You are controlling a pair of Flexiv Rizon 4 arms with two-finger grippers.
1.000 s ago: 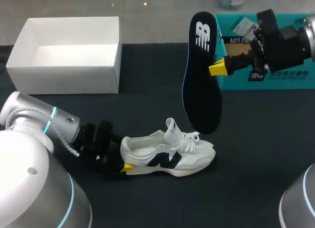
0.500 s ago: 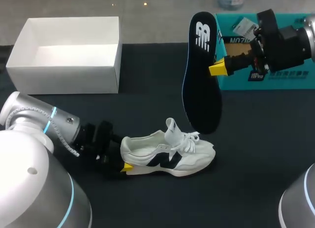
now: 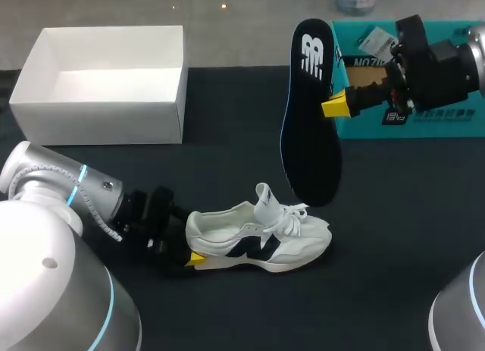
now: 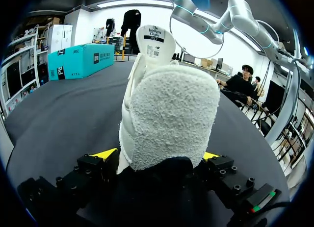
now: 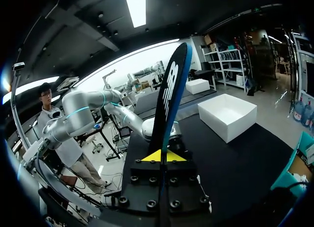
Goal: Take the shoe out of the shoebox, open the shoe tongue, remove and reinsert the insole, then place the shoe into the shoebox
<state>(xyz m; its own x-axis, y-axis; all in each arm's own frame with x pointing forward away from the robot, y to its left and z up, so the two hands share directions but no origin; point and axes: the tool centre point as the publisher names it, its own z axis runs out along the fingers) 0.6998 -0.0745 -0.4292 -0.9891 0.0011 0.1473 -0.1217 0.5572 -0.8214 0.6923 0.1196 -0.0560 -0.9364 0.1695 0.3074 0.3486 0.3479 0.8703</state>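
Shoe (image 3: 258, 241) lies outside white shoebox (image 3: 106, 86) (insole (image 3: 311, 139) aloft); teal box (image 3: 447, 127) contents unclear.

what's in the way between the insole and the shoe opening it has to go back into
Nothing visible. The insole hangs from the right gripper above the sneaker; only the sneaker's own raised tongue stands near its lower tip. The left gripper clamps the heel.

White logo at the heel end of the dark insole (image 3: 308, 131), black printed label on the white shoe tongue (image 4: 155, 40), dark lettering along the teal box (image 3: 447, 127), dark side emblem on the shoe (image 3: 258, 237), finer print illegible
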